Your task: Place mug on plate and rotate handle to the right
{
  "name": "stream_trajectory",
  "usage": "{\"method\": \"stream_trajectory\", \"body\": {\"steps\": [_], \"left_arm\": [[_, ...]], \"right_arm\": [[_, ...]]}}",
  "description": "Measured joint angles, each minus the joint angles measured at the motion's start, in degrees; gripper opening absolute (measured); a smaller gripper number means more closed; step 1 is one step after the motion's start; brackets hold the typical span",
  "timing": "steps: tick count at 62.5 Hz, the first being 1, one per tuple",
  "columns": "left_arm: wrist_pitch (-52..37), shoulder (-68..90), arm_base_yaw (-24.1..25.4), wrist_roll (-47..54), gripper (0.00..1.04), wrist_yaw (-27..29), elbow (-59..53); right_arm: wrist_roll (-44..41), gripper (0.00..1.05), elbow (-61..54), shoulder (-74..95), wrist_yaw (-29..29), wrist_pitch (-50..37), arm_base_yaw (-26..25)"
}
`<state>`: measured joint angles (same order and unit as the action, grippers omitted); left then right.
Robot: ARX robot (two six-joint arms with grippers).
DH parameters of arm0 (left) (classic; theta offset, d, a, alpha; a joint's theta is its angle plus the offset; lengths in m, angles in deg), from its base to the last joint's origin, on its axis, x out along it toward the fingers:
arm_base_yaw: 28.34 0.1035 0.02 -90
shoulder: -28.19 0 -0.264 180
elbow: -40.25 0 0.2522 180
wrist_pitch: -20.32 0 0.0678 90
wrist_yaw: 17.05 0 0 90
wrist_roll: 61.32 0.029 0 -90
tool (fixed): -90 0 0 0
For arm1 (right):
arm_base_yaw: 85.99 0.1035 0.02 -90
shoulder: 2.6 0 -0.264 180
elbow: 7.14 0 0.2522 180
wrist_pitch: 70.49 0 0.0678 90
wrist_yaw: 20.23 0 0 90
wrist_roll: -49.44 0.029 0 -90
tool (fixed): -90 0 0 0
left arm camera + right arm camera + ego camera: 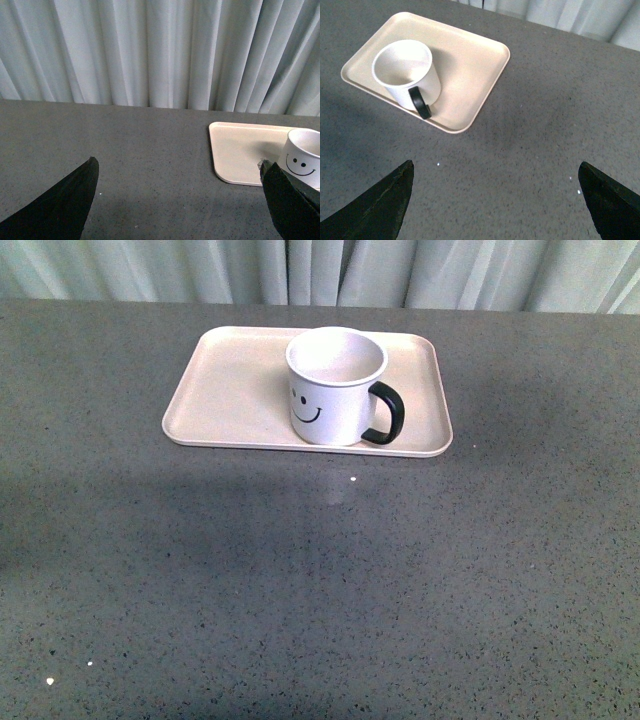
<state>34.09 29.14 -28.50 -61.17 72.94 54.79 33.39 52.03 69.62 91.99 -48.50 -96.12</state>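
The plate (230,390) lies on the table (300,590), in its far part and about in the middle between left and right, with its long side across the front view. The mug (335,390) stands upright on the plate, to the right of the plate's middle and close to its near rim, and the handle (388,413) points to the right and a little toward the robot. Behind the far edge of the table hangs a curtain (320,270).
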Motion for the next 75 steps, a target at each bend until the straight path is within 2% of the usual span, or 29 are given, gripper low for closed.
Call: {"method": "stream_trajectory", "body": {"steps": [19, 30, 48, 69, 72, 75], "left_arm": [[0.0, 0.0, 0.0, 0.0, 0.95, 0.0, 0.0], [0.0, 0.0, 0.0, 0.0, 0.95, 0.0, 0.0], [0.0, 0.0, 0.0, 0.0, 0.95, 0.0, 0.0], [0.0, 0.0, 0.0, 0.0, 0.95, 0.0, 0.0], [0.0, 0.0, 0.0, 0.0, 0.95, 0.0, 0.0], [0.0, 0.0, 0.0, 0.0, 0.95, 0.0, 0.0]], "right_arm": [[2.4, 0.95, 24.5, 30.3, -5.6, 5.0, 14.2], [6.5, 0.95, 37.0, 42.4, -9.2, 8.4, 18.8], [10.2, 0.96, 48.7, 52.2, -11.7, 13.2, 21.0], [12.7, 0.95, 52.2, 55.8, -12.3, 16.0, 22.1], [13.0, 0.92, 52.7, 56.3, -12.4, 16.4, 22.3], [13.4, 0.84, 53.4, 56.8, -12.4, 17.1, 22.5]]}}
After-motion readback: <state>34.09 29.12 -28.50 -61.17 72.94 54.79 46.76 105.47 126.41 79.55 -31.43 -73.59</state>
